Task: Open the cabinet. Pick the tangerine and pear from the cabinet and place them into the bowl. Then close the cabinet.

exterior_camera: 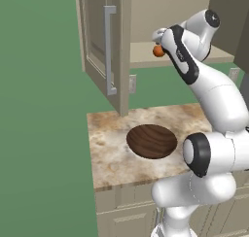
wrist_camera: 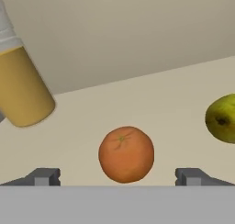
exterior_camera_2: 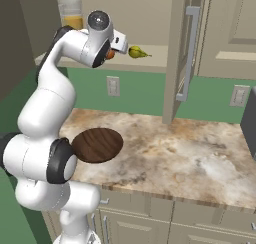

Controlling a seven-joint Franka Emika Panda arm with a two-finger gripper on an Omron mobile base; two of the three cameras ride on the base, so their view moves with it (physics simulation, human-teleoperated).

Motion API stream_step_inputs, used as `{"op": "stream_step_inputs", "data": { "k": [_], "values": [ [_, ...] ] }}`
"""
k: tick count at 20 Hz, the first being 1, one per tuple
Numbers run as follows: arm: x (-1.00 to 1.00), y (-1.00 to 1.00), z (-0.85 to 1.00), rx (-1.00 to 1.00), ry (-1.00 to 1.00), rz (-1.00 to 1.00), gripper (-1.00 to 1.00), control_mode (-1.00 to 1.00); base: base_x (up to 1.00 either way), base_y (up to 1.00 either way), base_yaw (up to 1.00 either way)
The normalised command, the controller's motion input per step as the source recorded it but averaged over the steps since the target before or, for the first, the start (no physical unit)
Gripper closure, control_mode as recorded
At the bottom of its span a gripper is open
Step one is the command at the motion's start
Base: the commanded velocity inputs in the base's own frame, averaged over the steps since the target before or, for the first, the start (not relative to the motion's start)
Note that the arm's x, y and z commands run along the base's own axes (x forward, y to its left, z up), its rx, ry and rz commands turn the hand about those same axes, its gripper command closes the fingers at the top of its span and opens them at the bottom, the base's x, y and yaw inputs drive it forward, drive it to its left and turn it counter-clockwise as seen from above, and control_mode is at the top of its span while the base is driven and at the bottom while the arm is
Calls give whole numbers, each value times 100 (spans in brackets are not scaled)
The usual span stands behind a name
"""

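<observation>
With the cabinet [exterior_camera: 104, 46] open, the gripper [wrist_camera: 117, 176] has its jaws spread wide either side of the tangerine [wrist_camera: 126, 154] on the shelf, so closing off-centre may roll it toward the pear [wrist_camera: 222, 118] beside it.

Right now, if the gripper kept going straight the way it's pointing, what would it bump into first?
Most likely the tangerine. It sits on the cabinet shelf right between the open gripper's fingertips, dead ahead. The pear and the juice glass lie off to either side, so the gripper would probably miss them.
</observation>
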Motion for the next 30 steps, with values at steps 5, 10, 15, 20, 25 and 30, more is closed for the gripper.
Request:
{"op": "stream_step_inputs", "data": {
  "k": [5, 10, 15, 20, 25, 30],
  "values": [
    [0, 0, -10, 0, 0, 0, -100, -100, 0, 0, 0],
    [1, 0, -13, -3, 0, 0, -100, -100, 0, 0, 0],
    [16, 0, -16, -5, 0, 0, -100, -100, 0, 0, 0],
    [32, 0, -17, -5, 0, 0, -100, -100, 0, 0, 0],
    [40, 0, -19, -5, 0, 0, -100, -100, 0, 0, 0],
    [27, 7, -24, -9, 0, 0, 100, -100, 0, 0, 0]
  ]
}}
